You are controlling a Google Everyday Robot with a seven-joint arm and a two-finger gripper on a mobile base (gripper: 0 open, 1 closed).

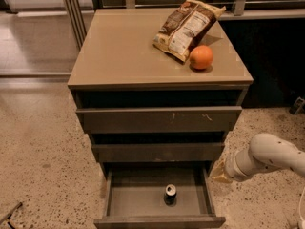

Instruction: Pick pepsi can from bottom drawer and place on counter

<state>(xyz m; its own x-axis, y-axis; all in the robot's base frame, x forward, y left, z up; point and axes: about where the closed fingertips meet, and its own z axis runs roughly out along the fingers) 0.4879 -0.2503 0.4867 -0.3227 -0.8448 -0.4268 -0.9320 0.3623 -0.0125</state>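
1. I'm seeing speckled terrazzo floor (38, 147) spreading underneath.
2. At back left, metal rails (71, 8) are standing.
3. At right, a dark area (276, 56) is showing.
4. The jaws are hanging low right, over the floor.

pepsi can (170, 193) upright in open bottom drawer (136, 200), end effector (220, 172) low beside its right wall

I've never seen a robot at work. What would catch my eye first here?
The bright orange beside a snack bag on the tan counter stands out. Below, the bottom drawer is open, a lone pepsi can standing inside. The gripper on its white arm hangs just right of that drawer.
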